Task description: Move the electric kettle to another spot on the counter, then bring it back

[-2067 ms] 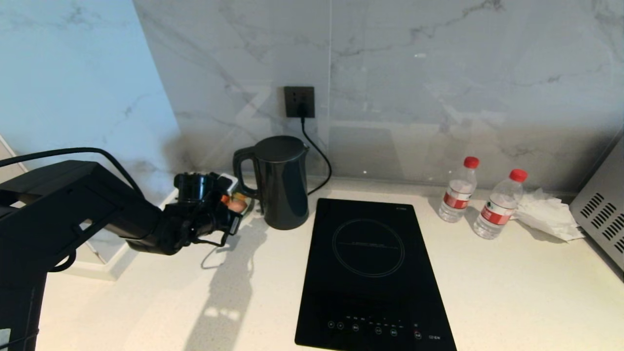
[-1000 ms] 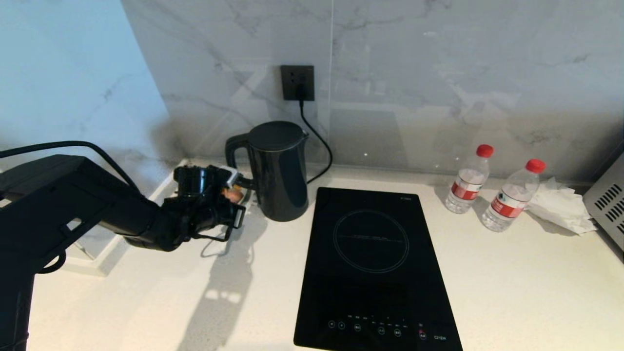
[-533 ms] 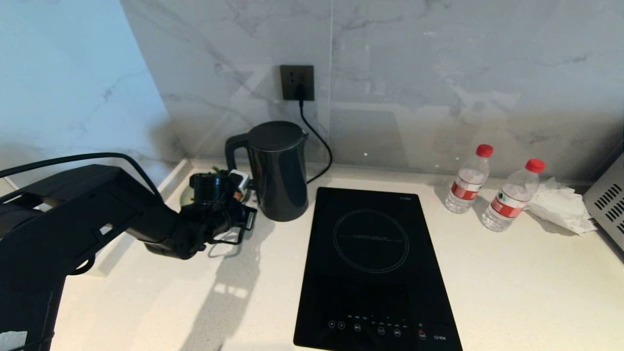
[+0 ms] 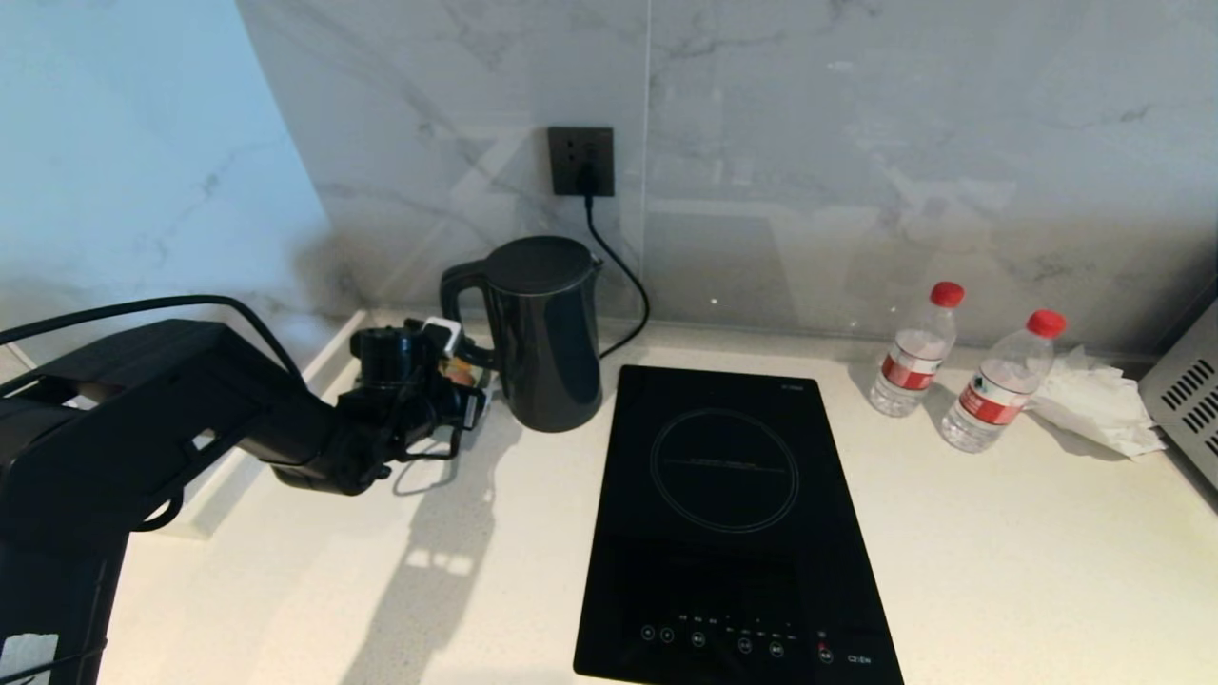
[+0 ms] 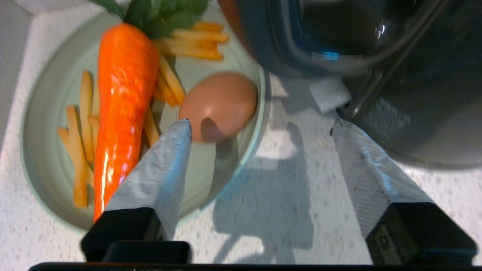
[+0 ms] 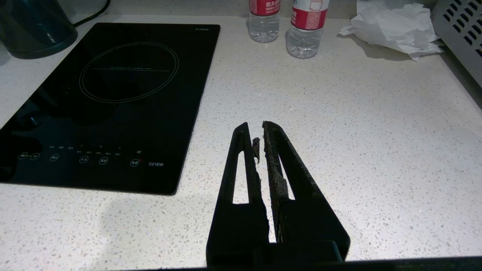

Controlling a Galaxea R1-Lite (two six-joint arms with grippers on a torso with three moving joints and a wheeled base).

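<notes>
Electric kettle [image 4: 544,333] upright on counter [image 4: 999,552], near the marble wall, handle toward robot's left. Left gripper [image 4: 468,381] just beside that handle; contact unclear. Cord runs from wall socket [image 4: 580,162] down behind kettle. Induction hob [image 4: 733,523] just right of kettle. Two water bottles [image 4: 952,366] and crumpled tissue [image 4: 1094,409] well to the right.

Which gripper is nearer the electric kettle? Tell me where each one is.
Left. The left gripper hangs open beside the electric kettle, at its handle side. The right gripper is shut over bare counter, past the hob.
</notes>
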